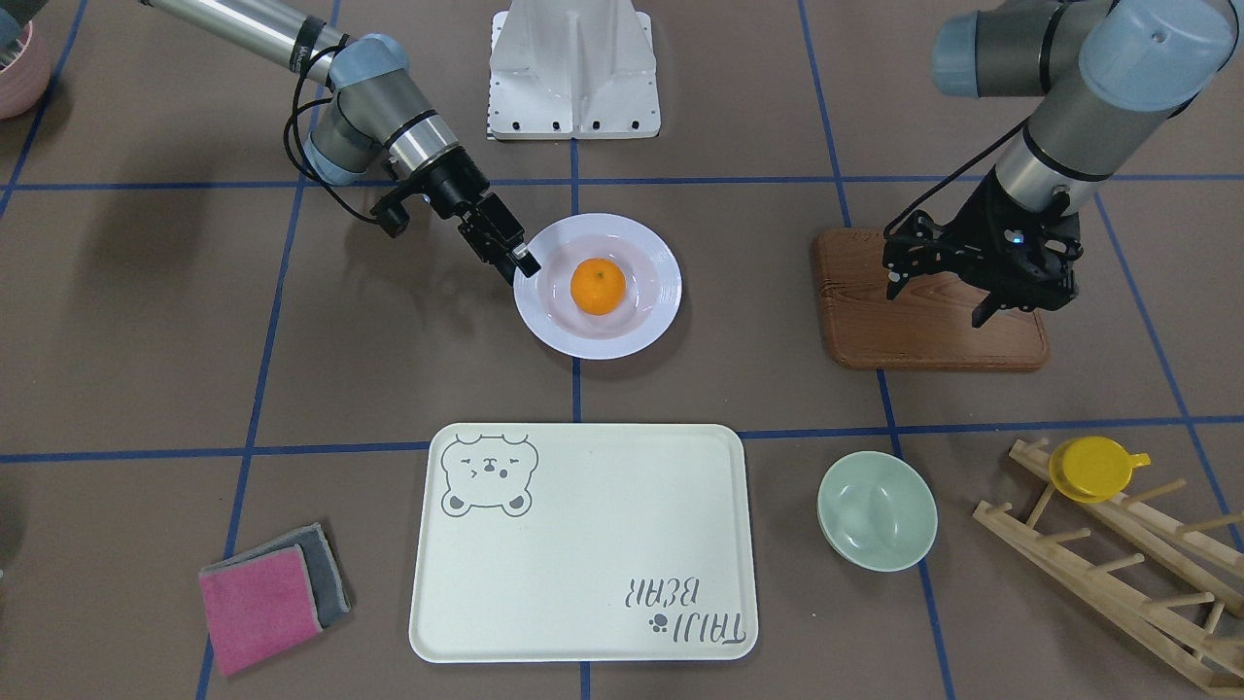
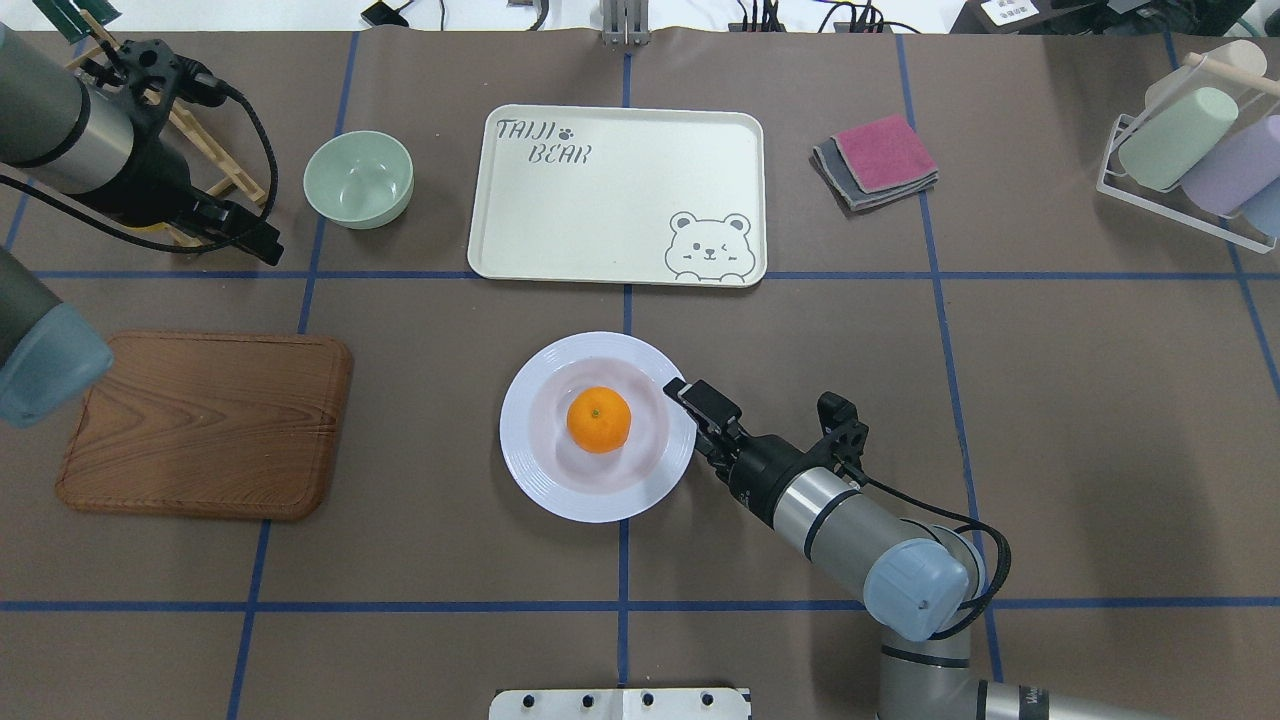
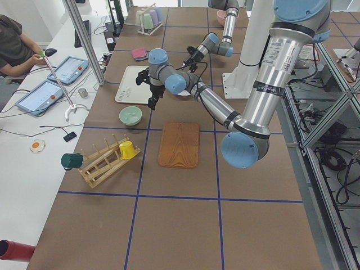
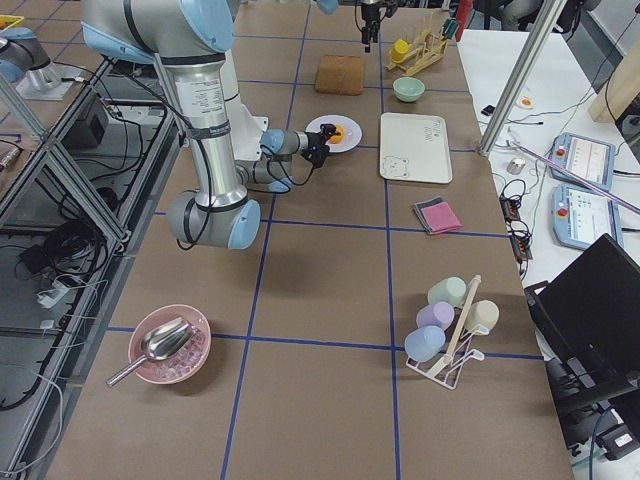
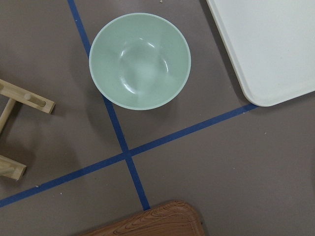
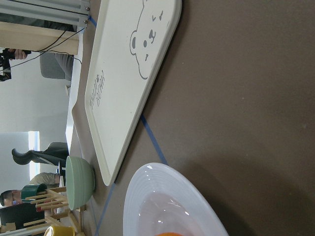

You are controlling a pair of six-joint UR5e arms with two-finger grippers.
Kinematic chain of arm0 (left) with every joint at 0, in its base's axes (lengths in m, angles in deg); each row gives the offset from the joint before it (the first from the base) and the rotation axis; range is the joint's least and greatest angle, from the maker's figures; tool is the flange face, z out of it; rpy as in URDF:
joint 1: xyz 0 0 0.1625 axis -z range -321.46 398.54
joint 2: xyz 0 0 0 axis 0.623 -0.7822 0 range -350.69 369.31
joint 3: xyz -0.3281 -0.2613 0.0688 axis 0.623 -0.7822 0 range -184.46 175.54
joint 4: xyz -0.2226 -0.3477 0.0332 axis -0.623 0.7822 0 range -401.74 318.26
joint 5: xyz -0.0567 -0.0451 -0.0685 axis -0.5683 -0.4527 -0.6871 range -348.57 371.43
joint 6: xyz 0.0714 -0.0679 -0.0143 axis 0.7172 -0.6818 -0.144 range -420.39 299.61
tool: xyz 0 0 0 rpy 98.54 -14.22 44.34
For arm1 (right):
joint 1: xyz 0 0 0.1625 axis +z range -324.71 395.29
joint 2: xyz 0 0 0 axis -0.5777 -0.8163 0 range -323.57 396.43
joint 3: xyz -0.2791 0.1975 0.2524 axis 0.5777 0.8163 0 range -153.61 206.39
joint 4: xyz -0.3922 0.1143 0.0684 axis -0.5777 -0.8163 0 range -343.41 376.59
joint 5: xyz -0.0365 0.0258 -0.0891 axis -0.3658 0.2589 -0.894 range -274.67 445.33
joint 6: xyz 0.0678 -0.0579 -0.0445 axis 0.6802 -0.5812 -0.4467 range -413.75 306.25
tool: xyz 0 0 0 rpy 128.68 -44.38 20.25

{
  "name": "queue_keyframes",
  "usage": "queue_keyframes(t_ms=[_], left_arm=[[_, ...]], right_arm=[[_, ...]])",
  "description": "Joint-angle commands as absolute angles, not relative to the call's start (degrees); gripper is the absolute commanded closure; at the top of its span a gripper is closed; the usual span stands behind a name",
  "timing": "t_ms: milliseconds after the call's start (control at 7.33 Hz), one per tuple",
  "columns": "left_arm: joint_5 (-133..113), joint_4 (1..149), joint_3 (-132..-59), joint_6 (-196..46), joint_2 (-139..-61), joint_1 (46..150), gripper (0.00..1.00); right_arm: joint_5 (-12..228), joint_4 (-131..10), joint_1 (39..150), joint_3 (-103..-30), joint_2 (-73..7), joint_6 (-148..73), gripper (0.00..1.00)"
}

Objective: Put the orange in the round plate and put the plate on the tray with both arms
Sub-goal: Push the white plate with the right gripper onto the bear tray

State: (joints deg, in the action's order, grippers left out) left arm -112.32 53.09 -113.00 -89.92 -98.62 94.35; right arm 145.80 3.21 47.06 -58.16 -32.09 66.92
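The orange lies in the middle of the white round plate, which rests flat on the table. My right gripper comes in low at the plate's rim on the robot's right side, its fingers still wide open and not yet pinched on that rim. My left gripper hangs open and empty above the wooden board, well away from the plate. The cream bear tray lies bare just beyond the plate. The right wrist view shows the plate rim and tray.
A pale-green bowl sits beside the tray, on the robot's left. A wooden rack with a yellow cup stands at the far left. Folded pink and grey cloths lie on the tray's other side. A rack of cups stands far right.
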Motion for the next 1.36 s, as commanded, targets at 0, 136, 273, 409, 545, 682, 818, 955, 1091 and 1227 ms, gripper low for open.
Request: queue_keyframes(t_ms=[0, 136, 273, 409, 545, 682, 818, 955, 1091, 1227], left_arm=[[-112.3, 53.1, -113.1, -90.0, -98.6, 94.3, 0.01], [-112.3, 53.0, -113.3, -90.0, -98.6, 94.3, 0.01], [-112.3, 53.0, -113.4, -90.0, -98.6, 94.3, 0.01], [-112.4, 52.9, -113.4, -90.1, -98.6, 94.3, 0.01], [-112.4, 52.9, -113.6, -90.1, -98.6, 94.3, 0.01], [-112.4, 52.8, -113.7, -90.1, -98.6, 94.3, 0.01], [-112.4, 52.8, -113.8, -90.1, -98.6, 94.3, 0.01], [-112.3, 52.8, -113.8, -90.1, -98.6, 94.3, 0.01], [-112.3, 52.7, -113.8, -90.1, -98.6, 94.3, 0.01], [-112.3, 52.7, -113.8, -90.1, -98.6, 94.3, 0.01]], right_arm=[[145.9, 3.1, 47.2, -57.7, -31.9, 67.0, 0.33], [146.0, 3.2, 46.9, -57.7, -31.9, 67.0, 0.51], [146.0, 3.2, 46.2, -57.7, -31.9, 66.8, 0.62], [146.1, 3.3, 45.9, -57.7, -31.9, 66.7, 0.62], [146.0, 3.3, 45.7, -57.7, -31.9, 66.7, 0.62], [146.0, 3.5, 45.6, -57.8, -31.9, 66.7, 0.79], [145.9, 3.7, 45.6, -58.0, -31.9, 66.7, 1.0], [145.8, 5.4, 45.7, -57.9, -31.9, 66.7, 1.0], [145.5, 8.6, 45.8, -58.0, -31.9, 66.6, 1.0], [144.1, 9.4, 46.4, -58.6, -31.7, 66.5, 1.0]])
